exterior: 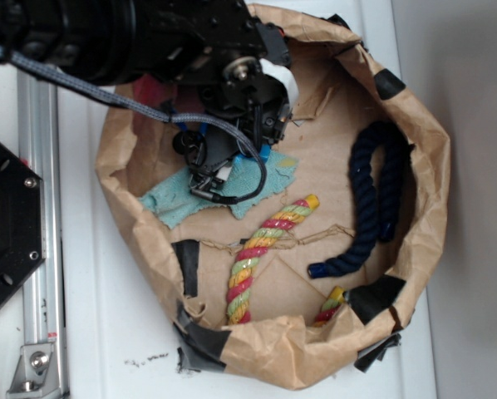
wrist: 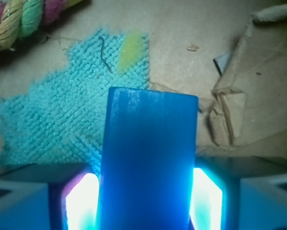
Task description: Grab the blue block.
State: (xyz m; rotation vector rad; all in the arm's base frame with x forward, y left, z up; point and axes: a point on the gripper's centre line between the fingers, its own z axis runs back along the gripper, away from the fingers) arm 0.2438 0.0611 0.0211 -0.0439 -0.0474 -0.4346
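- The claw (wrist: 146, 201) is closed on the blue block (wrist: 148, 158), one pad pressed to each long side, so the block juts out lengthways in front of the wrist camera.
- From the outside view only a sliver of the block (exterior: 265, 154) shows under the black arm (exterior: 149, 37), above the teal cloth (exterior: 223, 191).
- The block looks smooth, hard and square-edged, which I'd guess suits a flat-sided pinch.
- The cloth is nubby terry with ragged edges.
- A striped rope (exterior: 261, 253) and a thick navy rope (exterior: 373, 199) lie well apart from it, twisted and soft.
- Everything sits in a crumpled brown paper tub (exterior: 427, 125) patched with black tape.
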